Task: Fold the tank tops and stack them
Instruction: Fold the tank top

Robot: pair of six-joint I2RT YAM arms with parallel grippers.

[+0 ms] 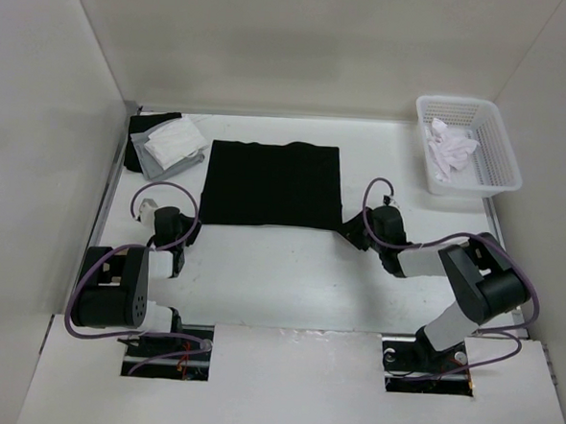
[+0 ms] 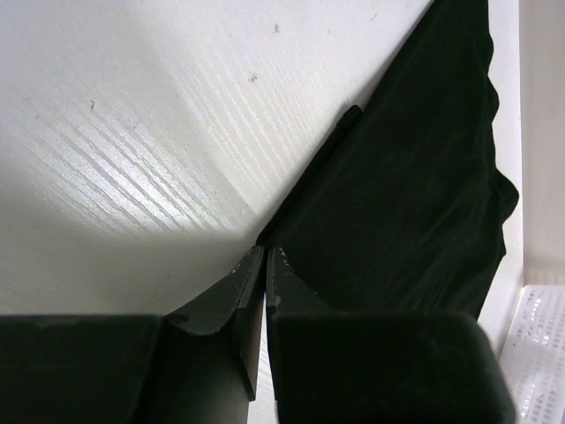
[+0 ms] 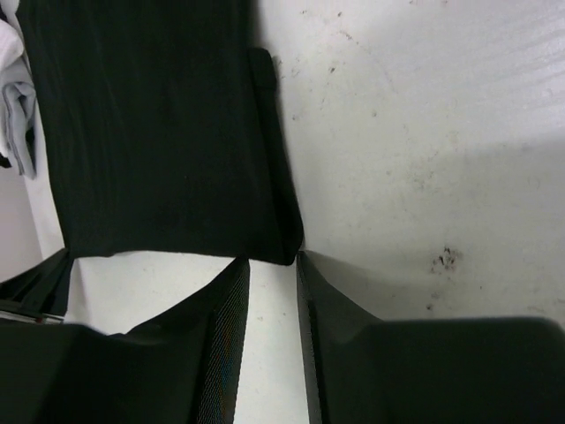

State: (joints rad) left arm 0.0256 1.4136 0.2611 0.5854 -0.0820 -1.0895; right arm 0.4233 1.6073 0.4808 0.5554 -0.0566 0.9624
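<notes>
Flanking black tank top (image 1: pixel 272 184), which lay flat mid-bench (image 1: pixel 289 270), both arms sat at near corners. Left end effector (image 2: pixel 267 254) almost pressed together at corner, hold on cloth unclear; right end effector (image 3: pixel 274 261) narrowly spread, corner just off tips. Best next: pinch both corners, lift evenly, fold.

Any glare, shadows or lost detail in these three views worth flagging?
Top external: even light, but the black tank top reads as a flat patch with almost no fold detail. Left wrist: a bright glare patch on the table, falling to shadow at lower left. Right wrist: a shadow dims the table's lower right; its specks are sharp.
</notes>
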